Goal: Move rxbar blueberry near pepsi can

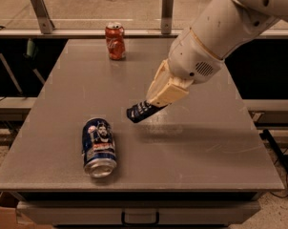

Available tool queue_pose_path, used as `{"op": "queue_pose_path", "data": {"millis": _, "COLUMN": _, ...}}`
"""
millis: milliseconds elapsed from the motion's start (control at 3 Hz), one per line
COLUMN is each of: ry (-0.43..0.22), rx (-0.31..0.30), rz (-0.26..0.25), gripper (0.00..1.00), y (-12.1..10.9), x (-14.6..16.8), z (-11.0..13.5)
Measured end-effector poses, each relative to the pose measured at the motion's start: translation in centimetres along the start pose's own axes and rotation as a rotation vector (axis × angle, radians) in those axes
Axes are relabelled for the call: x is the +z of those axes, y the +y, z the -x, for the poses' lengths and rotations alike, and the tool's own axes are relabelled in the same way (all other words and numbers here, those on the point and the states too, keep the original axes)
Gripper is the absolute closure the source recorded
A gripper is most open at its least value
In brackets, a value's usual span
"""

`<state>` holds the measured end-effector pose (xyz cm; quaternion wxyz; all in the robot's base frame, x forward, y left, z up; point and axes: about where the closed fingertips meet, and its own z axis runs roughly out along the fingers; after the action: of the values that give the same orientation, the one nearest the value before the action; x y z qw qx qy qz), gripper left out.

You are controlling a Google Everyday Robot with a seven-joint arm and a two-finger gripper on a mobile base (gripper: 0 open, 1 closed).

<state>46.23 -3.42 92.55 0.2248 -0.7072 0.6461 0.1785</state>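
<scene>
My gripper (156, 104) is above the middle of the grey table (206, 147), shut on the rxbar blueberry (140, 112). The dark navy bar sticks out from the fingertips to the lower left, tilted and lifted off the table. The pepsi can (98, 146) lies on its side at the front left of the table, dark blue with a man's face and a silver end toward the front edge. The bar is to the right of and a little behind the can, about a can's length away.
An orange-red soda can (115, 41) stands upright at the back left of the table. Two metal posts (40, 11) rise behind the back edge. A drawer handle (140, 218) sits under the front edge.
</scene>
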Motion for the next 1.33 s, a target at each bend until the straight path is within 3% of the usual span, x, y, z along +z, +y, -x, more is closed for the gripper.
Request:
{"op": "queue_pose_path", "data": {"millis": 333, "ry": -0.017, "rx": -0.029, "rz": 0.041, "gripper": 0.82, "y": 1.1, "x": 2.6, "z": 1.7}}
{"op": "queue_pose_path", "data": {"millis": 1333, "ry": -0.012, "rx": -0.047, "rz": 0.053, "gripper": 0.13, "y": 0.9, "x": 5.6, "z": 2.1}}
